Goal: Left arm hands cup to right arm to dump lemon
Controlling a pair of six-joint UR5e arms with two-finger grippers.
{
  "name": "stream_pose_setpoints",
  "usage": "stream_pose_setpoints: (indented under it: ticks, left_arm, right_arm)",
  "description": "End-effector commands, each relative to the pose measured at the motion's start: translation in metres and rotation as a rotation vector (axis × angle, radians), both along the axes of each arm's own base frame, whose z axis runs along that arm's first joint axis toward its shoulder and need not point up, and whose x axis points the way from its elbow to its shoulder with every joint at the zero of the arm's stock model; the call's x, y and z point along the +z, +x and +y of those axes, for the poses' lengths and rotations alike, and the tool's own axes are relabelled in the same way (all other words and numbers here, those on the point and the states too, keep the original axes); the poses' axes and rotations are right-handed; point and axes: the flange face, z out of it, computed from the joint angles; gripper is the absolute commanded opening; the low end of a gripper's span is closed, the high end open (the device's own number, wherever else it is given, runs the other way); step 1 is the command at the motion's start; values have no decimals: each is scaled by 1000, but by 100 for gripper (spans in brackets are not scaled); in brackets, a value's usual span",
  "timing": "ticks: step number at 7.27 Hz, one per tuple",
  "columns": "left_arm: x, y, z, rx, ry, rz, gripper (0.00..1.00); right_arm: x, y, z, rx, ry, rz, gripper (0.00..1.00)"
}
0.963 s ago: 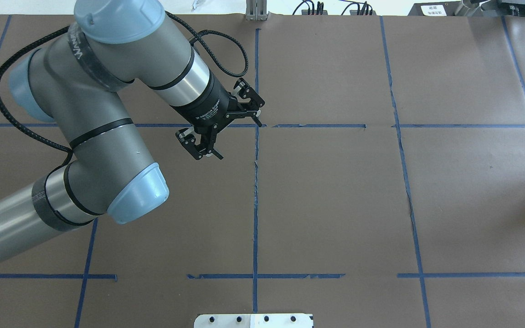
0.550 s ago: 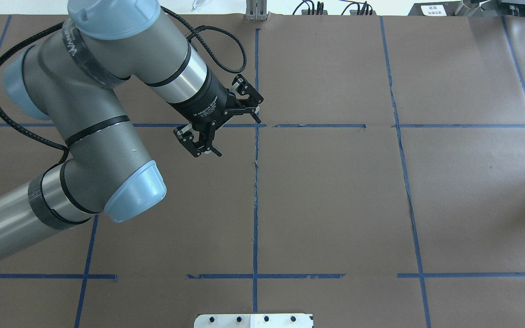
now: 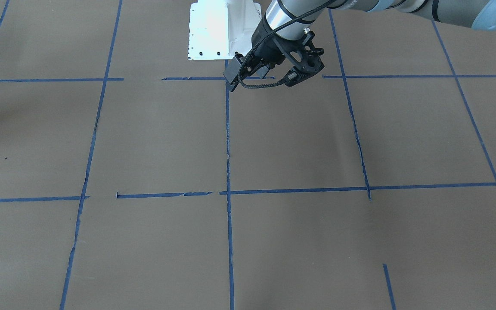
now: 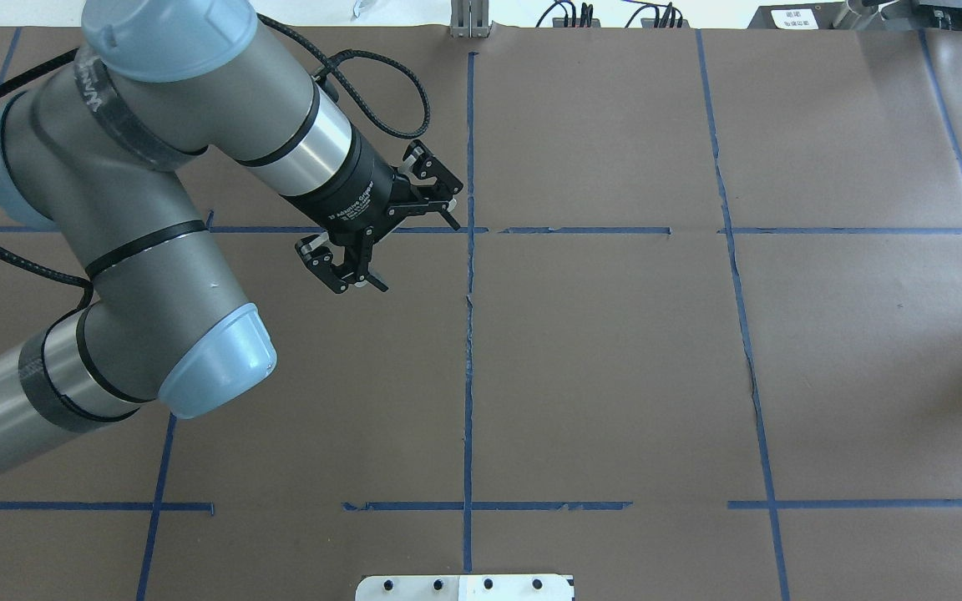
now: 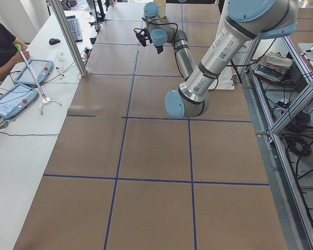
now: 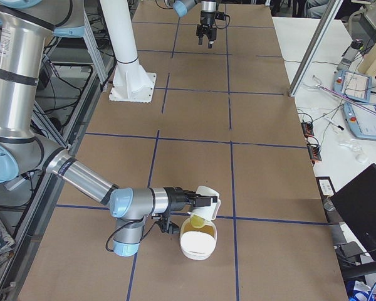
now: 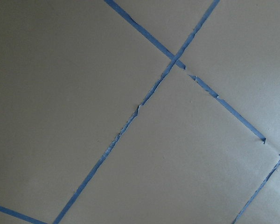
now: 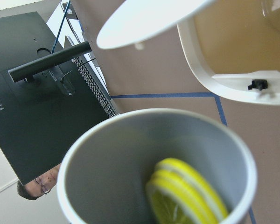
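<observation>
Brown table is spreading wide; left gripper is hovering, fingers apart; at right gripper, grip untellable, cup is leaning over bowl.

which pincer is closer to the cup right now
Right: the right pincer is right at the cup, while the left pincer hangs open and empty far away across the table.

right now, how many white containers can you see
2. A small white mug, grey inside, tilted at the near right arm's end; a wide white bowl on the brown table by its mouth. None looks hidden.
</observation>
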Motion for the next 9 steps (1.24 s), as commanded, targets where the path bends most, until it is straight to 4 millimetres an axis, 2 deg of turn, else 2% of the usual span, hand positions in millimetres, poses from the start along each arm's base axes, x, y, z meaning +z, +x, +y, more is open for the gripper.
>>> stream_pose_setpoints:
  ticks: [1, 2, 5, 6, 8, 9]
  left_arm:
    - [0, -10, -3, -13, 1, 2, 100]
    - [3, -12, -4, -16, -3, -2, 100]
    - [0, -23, -2, -27, 5, 7, 100]
    - [0, -22, -3, -27, 4, 6, 100]
    - [1, -23, -3, -29, 3, 5, 100]
    - [1, -23, -3, -29, 4, 6, 100]
  right_arm:
    - [18, 1, 14, 13, -13, -125, 26]
    - [25, 1, 25, 17, -25, -196, 27]
    - [23, 2, 24, 25, -56, -310, 27]
    - [22, 13, 11, 62, -62, -346, 27]
    - [22, 19, -19, 76, -52, -354, 27]
    - [23, 20, -18, 79, -59, -363, 27]
